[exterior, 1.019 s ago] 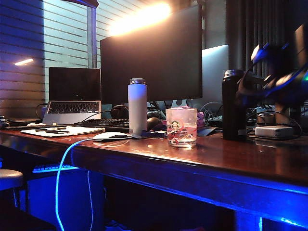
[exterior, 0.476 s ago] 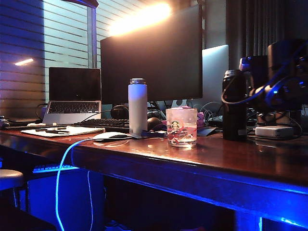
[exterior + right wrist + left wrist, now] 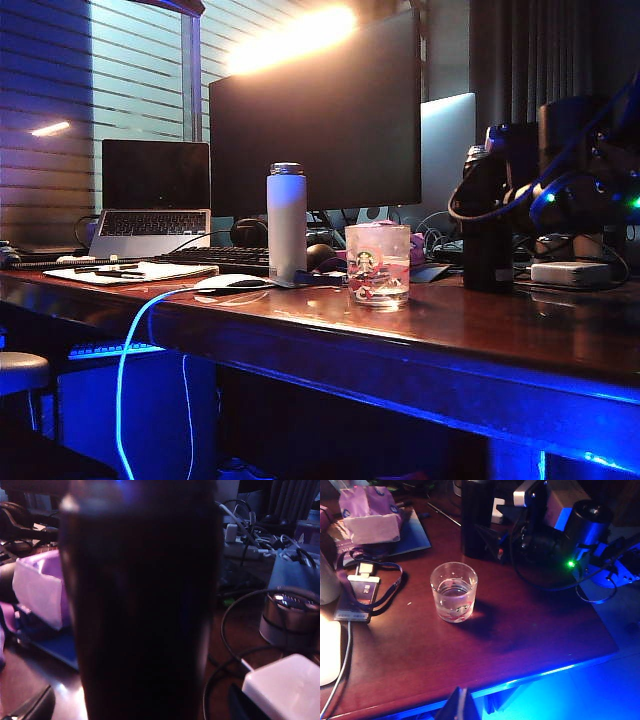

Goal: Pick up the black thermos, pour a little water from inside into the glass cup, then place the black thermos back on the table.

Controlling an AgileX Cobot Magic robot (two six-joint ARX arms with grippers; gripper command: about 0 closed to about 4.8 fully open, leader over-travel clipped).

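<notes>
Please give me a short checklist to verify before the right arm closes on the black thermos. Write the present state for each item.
1. Black thermos stands upright on the table: ok.
2. Right gripper is at the thermos: ok; the thermos fills the right wrist view.
3. Right gripper fingers are open: ok by their setting; only the finger tips are visible.
4. Fingers sit on both sides of the thermos body: cannot tell.
5. Glass cup is upright and apart from the thermos: ok.
6. Left gripper is away from the cup: ok; it is shut.
</notes>
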